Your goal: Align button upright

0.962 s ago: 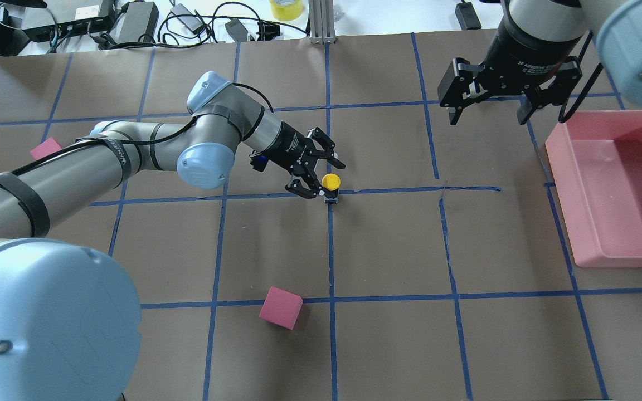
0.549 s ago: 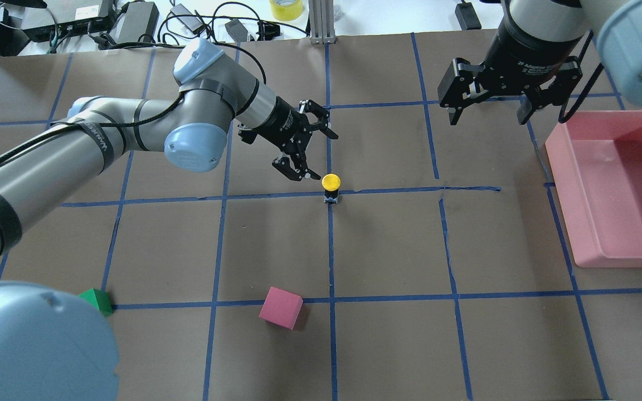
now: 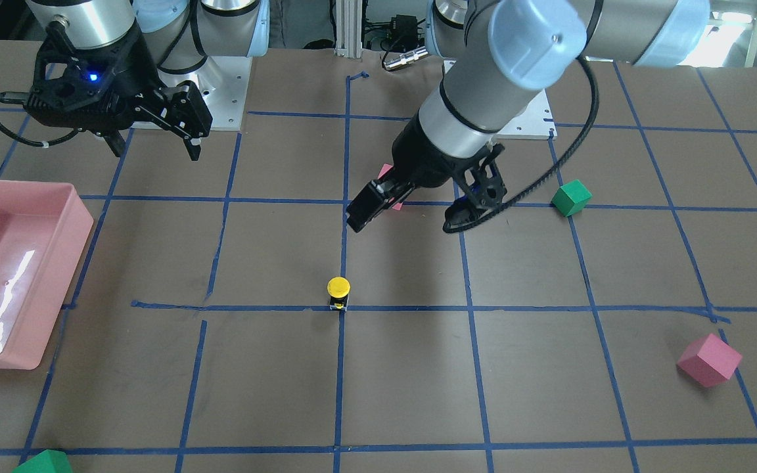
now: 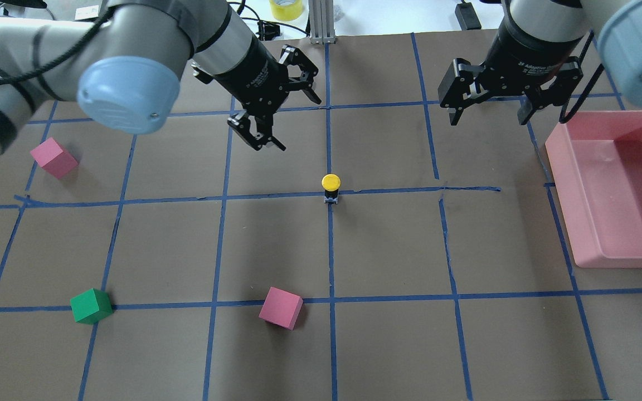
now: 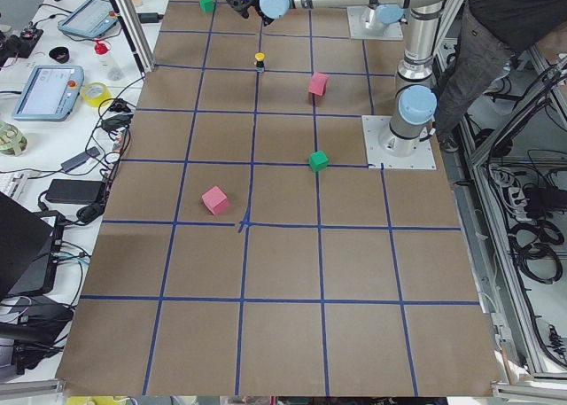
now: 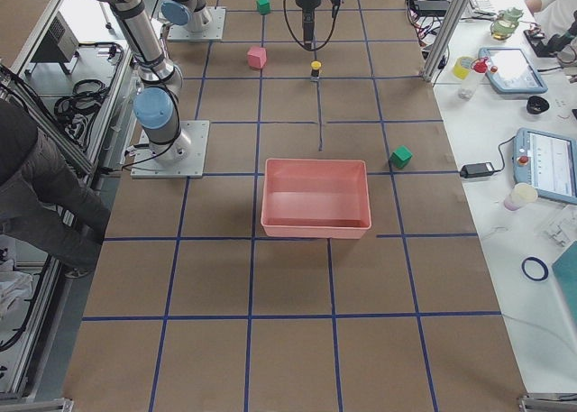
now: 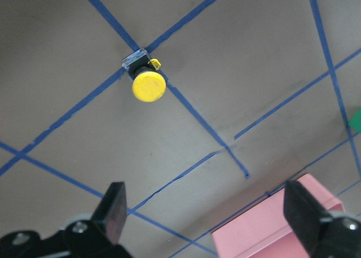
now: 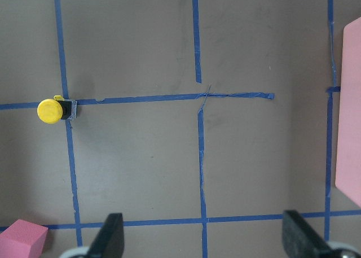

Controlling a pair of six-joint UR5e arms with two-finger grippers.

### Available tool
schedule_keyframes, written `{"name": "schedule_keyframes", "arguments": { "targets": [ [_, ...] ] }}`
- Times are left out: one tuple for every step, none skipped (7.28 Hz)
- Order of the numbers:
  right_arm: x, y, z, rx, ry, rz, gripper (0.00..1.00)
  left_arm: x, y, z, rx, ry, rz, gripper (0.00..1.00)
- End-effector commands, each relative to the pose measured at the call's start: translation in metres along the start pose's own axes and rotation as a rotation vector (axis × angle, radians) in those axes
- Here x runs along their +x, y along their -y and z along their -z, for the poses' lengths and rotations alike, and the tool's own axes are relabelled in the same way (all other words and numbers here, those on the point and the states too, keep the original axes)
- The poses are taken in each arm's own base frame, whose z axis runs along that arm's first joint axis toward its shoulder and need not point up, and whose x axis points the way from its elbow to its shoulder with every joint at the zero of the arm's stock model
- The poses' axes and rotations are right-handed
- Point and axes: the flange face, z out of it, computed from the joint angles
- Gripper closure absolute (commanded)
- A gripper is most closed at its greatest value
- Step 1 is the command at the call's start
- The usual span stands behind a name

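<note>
The button [image 4: 330, 182] stands upright on a blue tape crossing near the table's middle, yellow cap on top, with nothing touching it. It also shows in the front view [image 3: 338, 288], the left wrist view [image 7: 148, 86] and the right wrist view [image 8: 49, 112]. My left gripper [image 4: 298, 123] is open and empty, raised above the table on the far-left side of the button, well apart from it. My right gripper [image 4: 488, 118] is open and empty, hovering high at the far right.
A pink tray [image 4: 563, 195] stands at the right edge. One pink cube [image 4: 281, 307] lies near the front middle and another [image 4: 53, 157] at the left. A green cube [image 4: 91, 306] sits front left. Cables and power bricks [image 4: 131, 22] line the far edge.
My left gripper has drawn back from beside the button, up and toward the far left, still open. The button stays upright in place. The right arm has not moved.
</note>
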Motion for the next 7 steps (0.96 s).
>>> {"name": "schedule_keyframes", "arguments": {
  "targets": [
    [0.0, 0.0, 0.0, 0.001, 0.0, 0.0, 0.0, -0.042, -0.037, 0.08, 0.186, 0.174, -0.482, 0.0],
    [0.0, 0.0, 0.0, -0.001, 0.0, 0.0, 0.0, -0.049, -0.043, 0.096, 0.209, 0.207, -0.671, 0.0],
    [0.0, 0.0, 0.0, -0.001, 0.0, 0.0, 0.0, -0.058, -0.045, 0.108, 0.246, 0.259, -0.748, 0.0],
    [0.0, 0.0, 0.0, -0.001, 0.0, 0.0, 0.0, -0.068, -0.031, 0.111, 0.254, 0.313, -0.839, 0.0],
    [0.0, 0.0, 0.0, -0.001, 0.0, 0.0, 0.0, -0.081, -0.005, 0.119, 0.239, 0.333, -0.93, 0.0],
    [0.0, 0.0, 0.0, -0.001, 0.0, 0.0, 0.0, -0.101, 0.023, 0.114, 0.209, 0.347, -0.908, 0.0],
    [0.0, 0.0, 0.0, -0.001, 0.0, 0.0, 0.0, -0.104, 0.024, 0.098, 0.194, 0.351, -0.903, 0.0]
  ]
}}
